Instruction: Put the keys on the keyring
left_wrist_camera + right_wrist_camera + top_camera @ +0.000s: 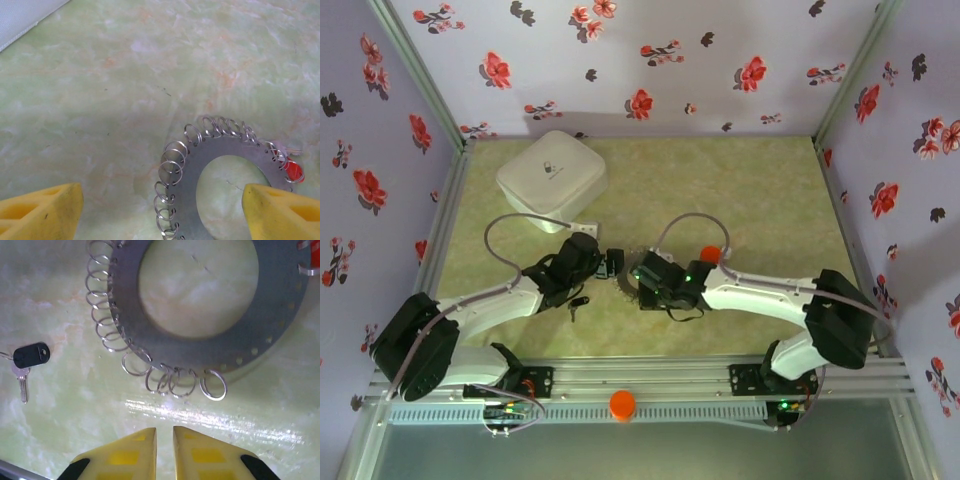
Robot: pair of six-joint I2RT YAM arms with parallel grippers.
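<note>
left gripper (160,217): fingers wide apart, gripping nothing, poised over the keyring (200,165). right gripper (165,452): fingers nearly together with a thin gap, nothing between them, just beside the ring's looped rim. keyring lies flat on the table (770,200) between the two grippers. black-head key (30,356) lies on the table apart from the ring, on the left arm's side. red tag key (294,171) is at the ring's rim, can't tell if it's threaded on.
</note>
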